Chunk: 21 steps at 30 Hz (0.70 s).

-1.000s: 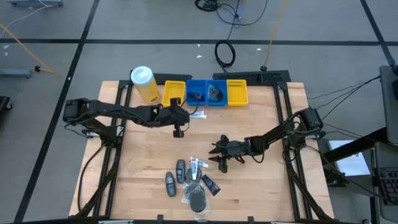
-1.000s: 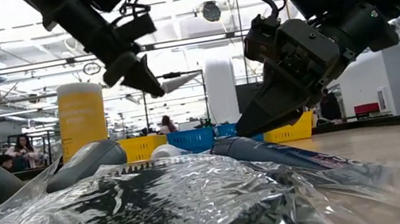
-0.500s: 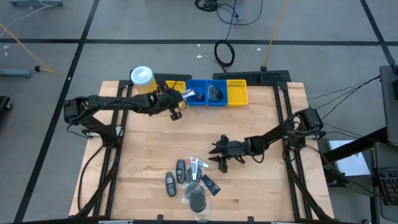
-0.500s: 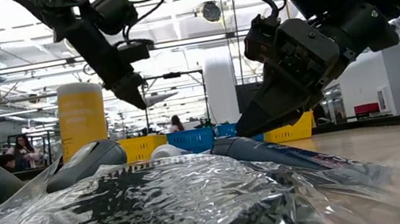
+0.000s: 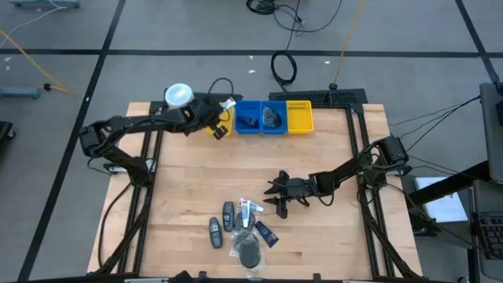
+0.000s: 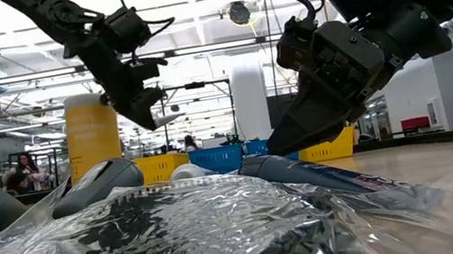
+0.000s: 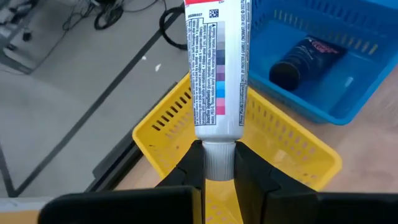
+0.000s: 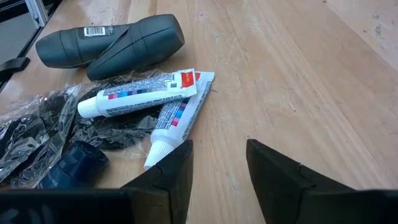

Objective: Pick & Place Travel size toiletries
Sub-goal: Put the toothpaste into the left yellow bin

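left tool (image 7: 219,163) pinching white tube (image 7: 217,62) by its cap — right tool (image 8: 217,163) spread, empty

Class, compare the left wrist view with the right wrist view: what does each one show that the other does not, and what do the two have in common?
Only the left wrist view shows the yellow bin, the blue bin with a dark bottle in it, and a white tube gripped at its cap end by the left pincer, above the yellow bin.

Only the right wrist view shows the pile on the table: two white tubes, two dark grey bottles and crinkled plastic wrap, with the right pincer open and empty.

Both show white tubes with coloured print.
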Motion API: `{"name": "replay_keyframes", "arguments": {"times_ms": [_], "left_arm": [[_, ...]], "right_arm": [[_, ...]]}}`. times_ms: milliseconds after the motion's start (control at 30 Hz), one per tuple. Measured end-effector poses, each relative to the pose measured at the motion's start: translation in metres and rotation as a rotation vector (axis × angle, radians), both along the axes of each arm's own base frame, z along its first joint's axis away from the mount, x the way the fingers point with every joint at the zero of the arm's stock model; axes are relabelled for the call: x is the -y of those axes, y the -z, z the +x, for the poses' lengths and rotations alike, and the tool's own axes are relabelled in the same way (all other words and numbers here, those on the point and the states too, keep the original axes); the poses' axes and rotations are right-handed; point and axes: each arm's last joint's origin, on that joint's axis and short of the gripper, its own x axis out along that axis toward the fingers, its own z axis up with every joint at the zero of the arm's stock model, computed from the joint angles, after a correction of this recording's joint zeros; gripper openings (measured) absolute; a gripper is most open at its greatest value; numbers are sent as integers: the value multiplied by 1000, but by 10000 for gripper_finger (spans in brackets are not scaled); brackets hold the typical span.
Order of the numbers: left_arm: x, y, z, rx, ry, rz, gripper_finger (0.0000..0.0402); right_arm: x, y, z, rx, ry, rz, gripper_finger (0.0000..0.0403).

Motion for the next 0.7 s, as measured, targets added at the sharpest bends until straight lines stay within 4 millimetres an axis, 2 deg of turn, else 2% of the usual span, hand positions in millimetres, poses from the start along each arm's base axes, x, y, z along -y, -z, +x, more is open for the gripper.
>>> {"name": "replay_keyframes", "arguments": {"times_ms": [233, 467, 700], "left_arm": [[-8, 1, -5, 32, -59, -30, 50], [-7, 2, -4, 54, -34, -66, 41], [-7, 2, -4, 66, -47, -74, 58]], "right_arm": [[0, 0, 0, 0, 0, 0, 141], [0, 0, 0, 0, 0, 0, 141], [0, 0, 0, 0, 0, 0, 141]]}}
